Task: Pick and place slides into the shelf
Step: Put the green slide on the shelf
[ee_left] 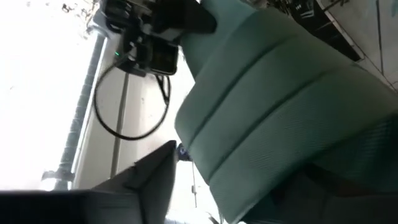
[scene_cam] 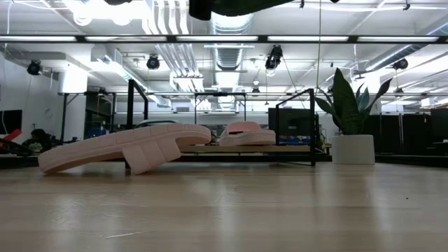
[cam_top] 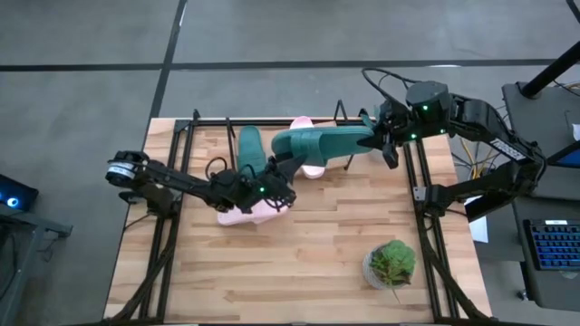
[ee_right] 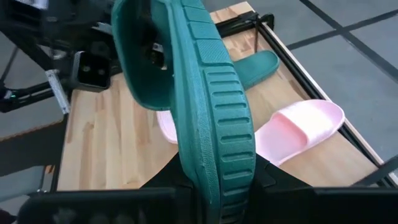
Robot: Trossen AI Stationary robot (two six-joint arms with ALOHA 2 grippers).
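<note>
My right gripper [cam_top: 384, 143] is shut on a dark teal slide [cam_top: 322, 143] and holds it in the air over the shelf [cam_top: 208, 121]. My left gripper [cam_top: 292, 167] is open at that slide's other end, by its wide strap [ee_left: 267, 93]. One left finger [ee_left: 155, 180] shows beside the strap; the other is hidden. A second teal slide [cam_top: 249, 149] and a pink slide [cam_top: 302, 121] lie on the shelf. Another pink slide [scene_cam: 126, 148] leans tilted, its raised end at the shelf's front. My right gripper pinches one end of the teal slide's sole [ee_right: 217, 186] between its two fingers, one on each face. The fingers come from the table's right, slanting slightly down, in line with the slide. The slide stands on edge, lifted clear, reaching toward the table's left. My left gripper is at the strap; whether it touches it I cannot tell.
A potted plant [cam_top: 391, 264] stands at the near right of the table. Black frame rails [cam_top: 426, 235] run along both table sides. Bare wooden tabletop [cam_top: 299, 263] lies between the shelf and the near edge.
</note>
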